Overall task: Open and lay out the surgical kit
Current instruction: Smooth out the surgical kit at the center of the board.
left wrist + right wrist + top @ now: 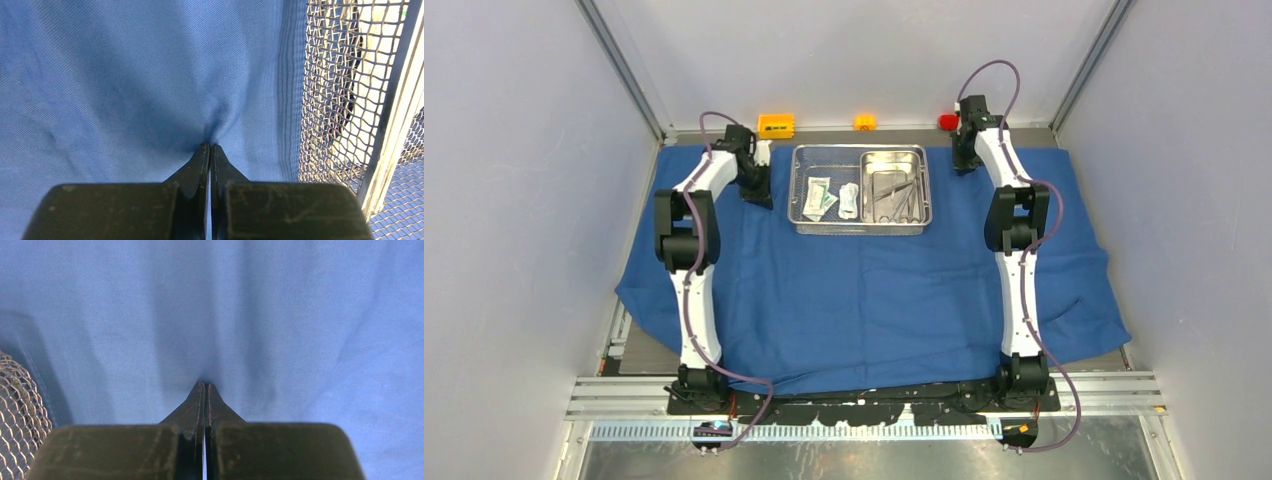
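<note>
Pinching cloth (874, 300) puckers with left tool (210, 150) and right tool (205, 387), either side of mesh tray (801, 190) at far-centre, long axis left-right. Scissors (894, 195) in pan (894, 153) seemingly lying near-far. Packet (819, 197) print unreadable.

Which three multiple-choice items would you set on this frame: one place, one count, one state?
1. Relative to the mesh tray, the steel pan sits: A in its left half, B in its right half, C outside it.
2. How many small blocks lie beyond the far edge of the blue cloth: A one, B five, C three.
3. The left gripper and right gripper are: A shut on the cloth, B open, C shut on the tray.

Key: 1 B, packets fill the left half. 2 C, orange, yellow and red. 3 A, wrist views show cloth puckered at closed fingertips.
</note>
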`<state>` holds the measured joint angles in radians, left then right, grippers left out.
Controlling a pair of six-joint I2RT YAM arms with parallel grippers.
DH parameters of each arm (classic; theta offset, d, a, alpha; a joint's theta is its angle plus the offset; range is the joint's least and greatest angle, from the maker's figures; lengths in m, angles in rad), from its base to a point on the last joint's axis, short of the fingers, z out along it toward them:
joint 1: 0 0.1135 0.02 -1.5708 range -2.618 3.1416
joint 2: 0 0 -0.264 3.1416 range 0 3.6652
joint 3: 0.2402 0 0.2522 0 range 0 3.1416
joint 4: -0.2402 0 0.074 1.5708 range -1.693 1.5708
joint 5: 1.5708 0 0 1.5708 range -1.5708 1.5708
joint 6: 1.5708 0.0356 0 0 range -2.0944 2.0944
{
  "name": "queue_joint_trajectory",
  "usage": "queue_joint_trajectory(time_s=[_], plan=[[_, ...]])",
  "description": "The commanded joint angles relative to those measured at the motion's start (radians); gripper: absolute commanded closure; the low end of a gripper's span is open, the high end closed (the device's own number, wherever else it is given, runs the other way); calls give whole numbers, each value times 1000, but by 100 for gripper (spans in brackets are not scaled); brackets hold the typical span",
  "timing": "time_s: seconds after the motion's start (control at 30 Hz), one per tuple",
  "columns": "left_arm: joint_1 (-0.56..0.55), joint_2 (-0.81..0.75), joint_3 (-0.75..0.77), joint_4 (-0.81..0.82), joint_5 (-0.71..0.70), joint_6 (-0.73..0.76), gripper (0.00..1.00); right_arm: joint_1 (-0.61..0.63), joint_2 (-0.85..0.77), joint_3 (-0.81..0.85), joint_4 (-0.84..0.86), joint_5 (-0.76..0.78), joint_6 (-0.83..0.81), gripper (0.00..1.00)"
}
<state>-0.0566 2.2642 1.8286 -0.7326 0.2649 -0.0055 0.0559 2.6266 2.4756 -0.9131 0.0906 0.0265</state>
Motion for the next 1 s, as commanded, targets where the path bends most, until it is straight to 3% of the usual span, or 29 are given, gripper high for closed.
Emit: queue_joint_trajectory(time_s=[0.0, 0.23, 0.43, 0.5, 0.77, 0.83, 0.97], plan=[[52, 69, 40, -21, -119, 10, 100, -7, 70, 29, -6, 65, -20, 100], [52, 93, 79, -34, -108, -18, 100, -5, 104, 82, -6, 59, -21, 100], [52, 60, 48, -21, -94, -19, 100, -4, 40, 74, 11, -31, -15, 96], [52, 44, 35, -19, -87, -19, 100, -6, -10, 37, 30, -52, -12, 89], [52, 22, 19, -11, -59, -17, 100, -21, -193, -74, 148, -46, 6, 28], [52, 23, 20, -11, -56, -17, 100, -21, -189, -66, 148, -11, -13, 22], [52, 26, 24, -9, -51, -19, 100, -28, -137, -39, 139, 35, -22, 20]])
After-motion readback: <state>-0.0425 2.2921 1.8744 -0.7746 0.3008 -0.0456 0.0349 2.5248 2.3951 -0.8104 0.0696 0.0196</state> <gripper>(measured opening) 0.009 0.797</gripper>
